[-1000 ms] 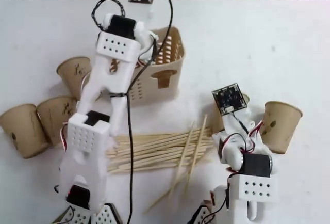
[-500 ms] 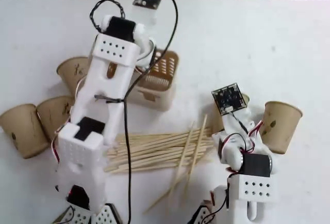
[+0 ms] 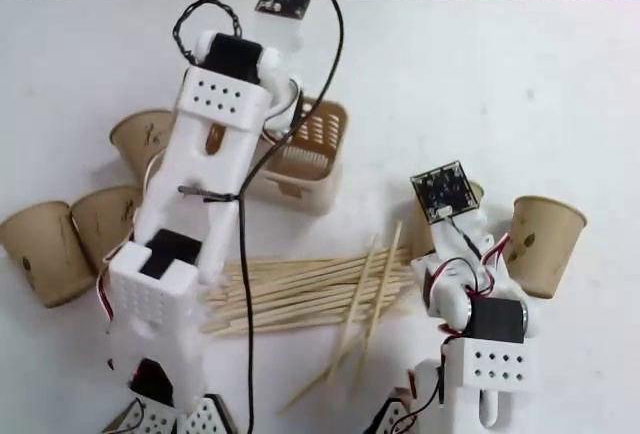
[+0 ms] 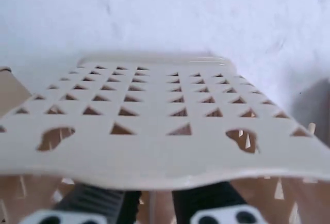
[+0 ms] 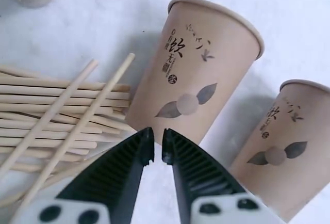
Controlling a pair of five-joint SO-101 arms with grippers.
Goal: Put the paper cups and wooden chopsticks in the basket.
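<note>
Left fingers (image 4: 98, 204) clamp the tilted basket (image 3: 303, 180); right fingers (image 5: 122, 163), closed empty, sit beside two paper cups (image 5: 192, 82).

Dark printed characters on two paper cups (image 5: 206, 74)

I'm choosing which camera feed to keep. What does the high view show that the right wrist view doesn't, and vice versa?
The high view adds the left arm, the tilted basket at its tip and three paper cups beside it. The right wrist view adds the right claw close up, shut on nothing. Both share the wooden chopsticks and two more cups beside them.
</note>
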